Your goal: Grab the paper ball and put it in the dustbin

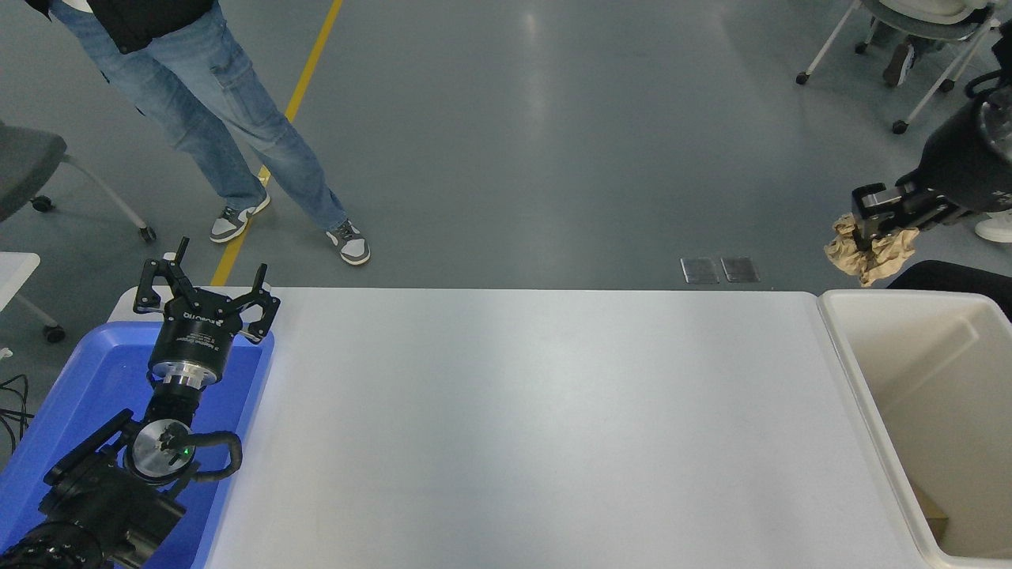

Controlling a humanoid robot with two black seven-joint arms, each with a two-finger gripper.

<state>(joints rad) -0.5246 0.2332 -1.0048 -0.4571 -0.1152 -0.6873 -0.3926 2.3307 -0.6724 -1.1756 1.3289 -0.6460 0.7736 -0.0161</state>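
A crumpled paper ball (870,254) of tan-brown kraft paper, deeply creased and lumpy, hangs in the air at the upper right, clenched in the right end effector (876,227), whose black fingers bite into its top. The ball sits off the table (522,427), above the grey floor just beyond the far rim of the dustbin (840,341), a large cream-white plastic bin with a thick rounded rim and smooth deep walls standing against the table's right end. A scrap of brown material lies low inside the bin near its front corner.

The table is a plain white slab with rounded far corners. At its left end a blue tray (63,411) holds the parked left arm, whose left end effector (207,294) points away from the camera with its fingers spread apart, gripping nothing.

Beyond the table stretches a glossy grey floor crossed by a yellow line (304,79). A person (229,134) in blue jeans and grey-and-white sneakers stands at the far left, and wheeled chairs (909,47) occupy the far corners.
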